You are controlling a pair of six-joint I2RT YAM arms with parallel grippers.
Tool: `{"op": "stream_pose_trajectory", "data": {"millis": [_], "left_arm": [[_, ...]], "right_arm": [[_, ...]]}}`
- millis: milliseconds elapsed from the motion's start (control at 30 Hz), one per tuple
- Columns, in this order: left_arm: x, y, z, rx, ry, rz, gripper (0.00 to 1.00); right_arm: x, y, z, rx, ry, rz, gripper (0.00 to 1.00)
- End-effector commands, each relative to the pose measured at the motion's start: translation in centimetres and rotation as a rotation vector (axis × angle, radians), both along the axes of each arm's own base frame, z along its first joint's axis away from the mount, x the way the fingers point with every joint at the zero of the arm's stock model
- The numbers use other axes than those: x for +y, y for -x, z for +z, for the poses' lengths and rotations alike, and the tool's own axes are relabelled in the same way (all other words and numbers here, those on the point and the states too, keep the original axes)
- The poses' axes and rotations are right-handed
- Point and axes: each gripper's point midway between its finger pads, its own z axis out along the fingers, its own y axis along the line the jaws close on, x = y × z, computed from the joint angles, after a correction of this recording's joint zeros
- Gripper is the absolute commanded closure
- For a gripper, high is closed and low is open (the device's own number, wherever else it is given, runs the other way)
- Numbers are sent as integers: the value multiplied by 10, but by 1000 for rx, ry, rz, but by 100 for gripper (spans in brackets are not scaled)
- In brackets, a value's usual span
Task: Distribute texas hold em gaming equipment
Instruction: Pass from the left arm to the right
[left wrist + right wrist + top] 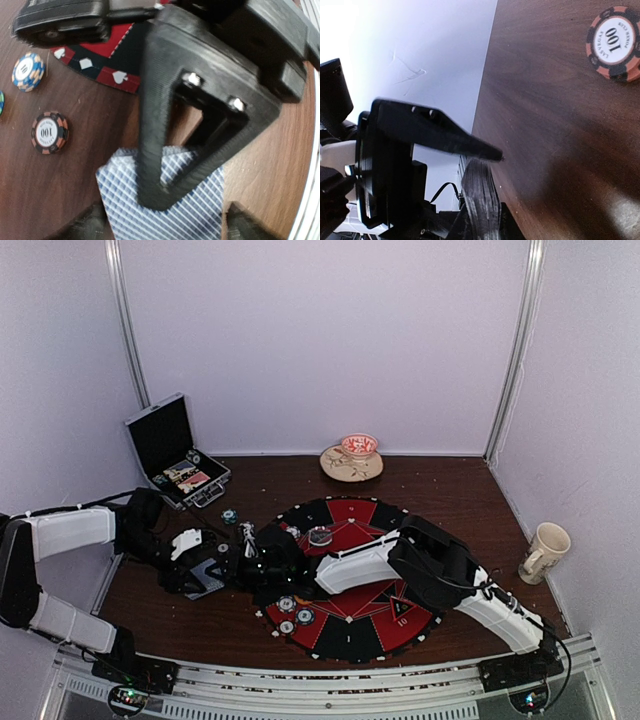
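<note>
A: What's there, counted?

B: One deck (122, 200), blue-checked backs up. Of chips, a 100 chip (50, 132) and a 10 chip (27, 71) lie on the table (450, 500) beside it, a teal chip (230, 515) lies farther off, and three chips (287, 604) are bunched on the near-left part of the one mat (350, 515) — six that I can count.

A: And the deck against the claws?

B: It sits just off the mat's left edge, over bare table; whether it rests on the wood I cannot tell. The right claw (155, 197) grasps it — one finger (150, 125) lies flat across the top card, the other is hidden beneath. The left claw (167, 227) is released: its fingertips (92, 227) flank the deck's two long edges, just clear of them.

A: Farther out?

B: One case (160, 435), lid up, at far left. One cup (359, 445) on one saucer (340, 468) by the back wall. One mug (547, 545) at the right edge.
</note>
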Motion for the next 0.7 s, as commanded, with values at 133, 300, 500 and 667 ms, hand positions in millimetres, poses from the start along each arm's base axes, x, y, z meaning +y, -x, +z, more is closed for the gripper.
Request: {"op": "stream_pose_trajectory", "data": {"millis": [133,300,500,667], "left_arm": [[-8,-2,10,-55,48,-22,2],[-7,0,12,-89,37,-45,2],[-10,10,9,-96,54,-102,2],[-14,7,14,-110,71,-109,2]], "right_arm": [[-2,13,29,-37,-93,32,100],[-11,12,40,-53,-99,6,100],[-17,14,51,-48,-138,-1,100],[-20,15,60,-52,-163,-4,100]]}}
